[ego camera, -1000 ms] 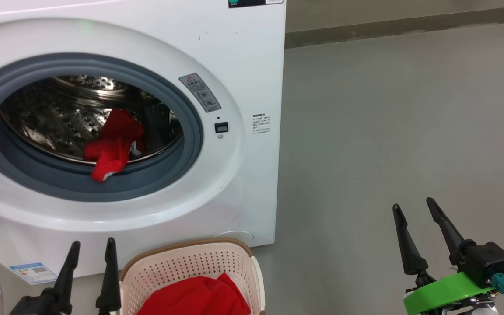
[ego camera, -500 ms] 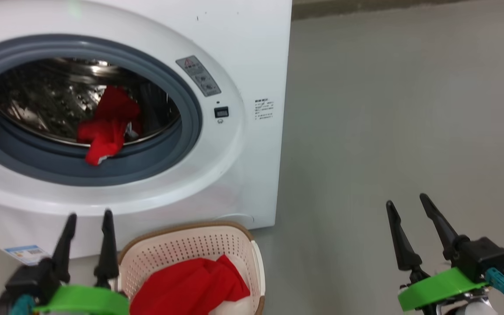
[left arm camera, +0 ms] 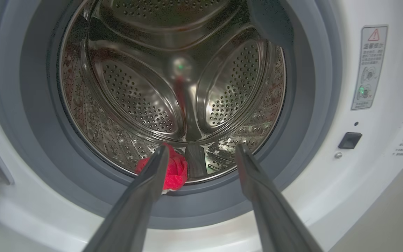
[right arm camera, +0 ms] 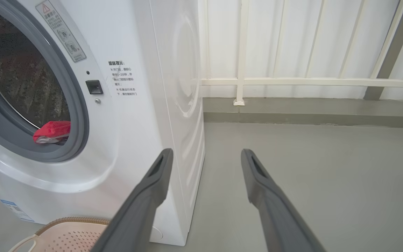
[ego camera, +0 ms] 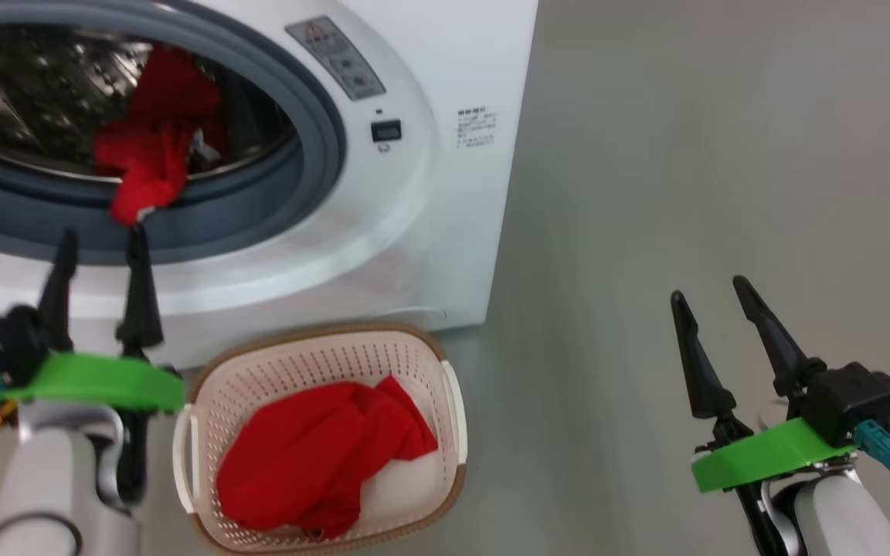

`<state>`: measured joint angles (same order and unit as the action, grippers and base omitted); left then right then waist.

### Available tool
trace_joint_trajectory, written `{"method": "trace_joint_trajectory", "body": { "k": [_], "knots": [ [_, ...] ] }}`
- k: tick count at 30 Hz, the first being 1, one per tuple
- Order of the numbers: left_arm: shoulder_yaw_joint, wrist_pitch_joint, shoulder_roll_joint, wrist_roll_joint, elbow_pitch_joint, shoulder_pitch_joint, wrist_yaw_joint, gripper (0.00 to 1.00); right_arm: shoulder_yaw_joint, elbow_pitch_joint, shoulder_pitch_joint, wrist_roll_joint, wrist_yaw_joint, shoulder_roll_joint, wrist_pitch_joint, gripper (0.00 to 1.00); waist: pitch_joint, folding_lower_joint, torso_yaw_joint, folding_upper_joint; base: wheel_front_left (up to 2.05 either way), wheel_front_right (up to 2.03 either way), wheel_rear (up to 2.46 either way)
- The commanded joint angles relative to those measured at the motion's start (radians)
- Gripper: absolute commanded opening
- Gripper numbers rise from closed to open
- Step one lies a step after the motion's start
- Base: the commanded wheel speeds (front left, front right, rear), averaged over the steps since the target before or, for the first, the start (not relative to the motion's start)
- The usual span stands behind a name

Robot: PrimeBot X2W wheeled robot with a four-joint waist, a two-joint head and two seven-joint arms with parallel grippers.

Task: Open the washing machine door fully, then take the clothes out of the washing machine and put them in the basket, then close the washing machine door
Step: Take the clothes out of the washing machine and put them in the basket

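Note:
The washing machine (ego camera: 429,62) stands open at the upper left, its door out of view. Red clothes (ego camera: 147,147) hang over the drum's front lip onto the grey rubber ring (ego camera: 314,147). My left gripper (ego camera: 102,232) is open, its tips just below that red bundle at the ring's lower edge. In the left wrist view the open left gripper (left arm camera: 202,147) points into the steel drum (left arm camera: 159,87), with the red clothes (left arm camera: 175,169) beside the left finger. More red clothes (ego camera: 321,455) lie in the basket (ego camera: 283,378) on the floor. My right gripper (ego camera: 708,287) hangs open and empty over bare floor.
The machine's right side panel (right arm camera: 184,87) faces the right gripper (right arm camera: 206,151), with grey floor (right arm camera: 310,175) to the right. A white railing and wall (right arm camera: 292,82) stand behind. The basket's rim (right arm camera: 72,221) shows at the bottom left of the right wrist view.
The head camera has tilted down, so the machine has slid up the picture. My left gripper has moved from beside the basket to the drum opening's lower edge, still open. The right gripper has moved a little.

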<state>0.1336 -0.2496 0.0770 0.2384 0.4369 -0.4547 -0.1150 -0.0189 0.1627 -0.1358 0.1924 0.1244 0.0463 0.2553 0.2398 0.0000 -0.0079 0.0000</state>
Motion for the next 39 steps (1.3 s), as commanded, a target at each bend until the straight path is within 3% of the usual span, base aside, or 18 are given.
{"method": "trace_joint_trajectory", "body": {
  "k": [1, 15, 25, 32, 39],
  "knots": [
    [0.041, -0.012, 0.039, -0.006, 0.001, -0.061, -0.007, 1.00, -0.034, -0.024, -0.036, 0.000, 0.006, 0.004, 0.006, 1.00, 0.076, 0.0000, -0.015, 0.0000, 0.00, 0.00, 0.00],
    [0.070, -0.012, 0.138, -0.021, 0.188, -0.349, -0.015, 1.00, -0.059, -0.036, -0.107, 0.017, 0.006, 0.004, 0.006, 1.00, 0.256, 0.0000, -0.086, 0.0000, 0.00, 0.00, 0.00],
    [0.027, -0.009, 0.231, -0.051, 0.479, -0.537, -0.015, 1.00, -0.108, -0.020, -0.123, 0.065, 0.006, 0.004, 0.006, 1.00, 0.317, 0.0000, -0.145, 0.0000, 0.00, 0.00, 0.00],
    [-0.016, 0.050, 0.306, -0.114, 0.654, -0.661, 0.068, 1.00, -0.124, -0.011, -0.131, 0.083, 0.006, 0.004, 0.006, 1.00, 0.325, 0.0000, -0.170, 0.0000, 0.00, 0.00, 0.00],
    [-0.075, 0.163, 0.339, -0.174, 0.767, -0.732, 0.143, 1.00, -0.141, -0.001, -0.133, 0.101, 0.006, 0.004, 0.006, 1.00, 0.324, 0.0000, -0.179, 0.0000, 0.00, 0.00, 0.00]
  ]
}}
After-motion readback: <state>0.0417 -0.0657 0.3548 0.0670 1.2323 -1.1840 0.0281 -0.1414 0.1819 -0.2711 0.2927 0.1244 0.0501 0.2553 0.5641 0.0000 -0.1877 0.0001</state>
